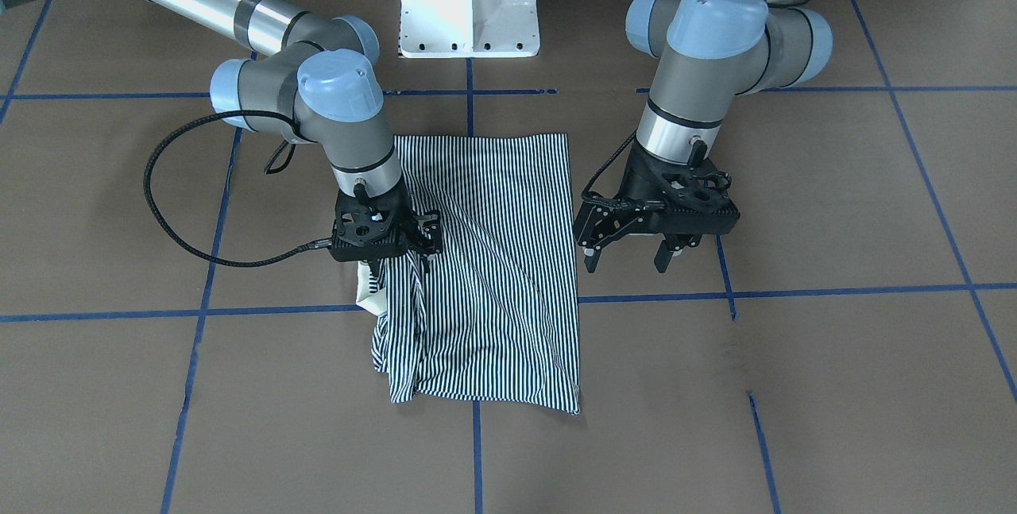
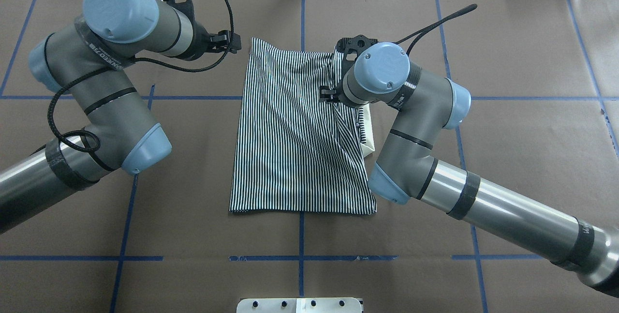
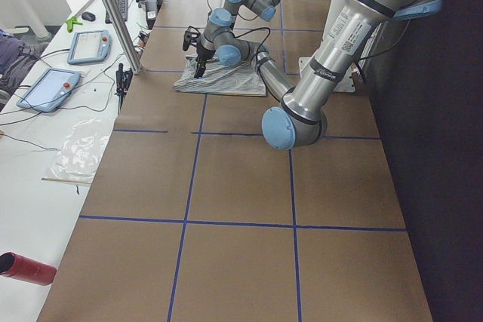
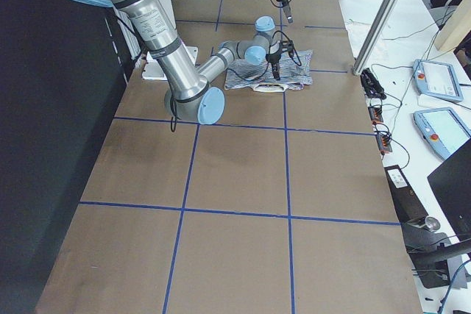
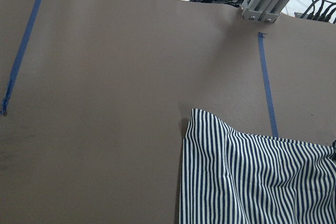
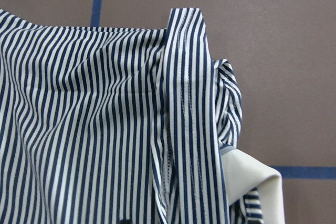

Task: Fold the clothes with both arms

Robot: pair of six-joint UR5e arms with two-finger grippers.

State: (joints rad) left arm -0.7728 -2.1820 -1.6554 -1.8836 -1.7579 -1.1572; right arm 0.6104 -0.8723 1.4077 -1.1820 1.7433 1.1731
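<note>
Roughly halfway: reaches for bunched right edge of polo shirt [image 1: 493, 260] with right gripper [image 1: 401, 256], holds left gripper [image 1: 628, 260] open alongside; lacks neat final folds.

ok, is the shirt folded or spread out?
Partly folded. The shirt lies as a narrow rectangle with no sleeve sticking out; the edge by the right gripper is bunched up, collar poking out there.

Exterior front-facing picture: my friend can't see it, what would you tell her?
A striped shirt lies partly folded on a brown table. The right gripper reaches for its bunched edge by the cream collar; the left gripper hangs open beside the other edge.
</note>
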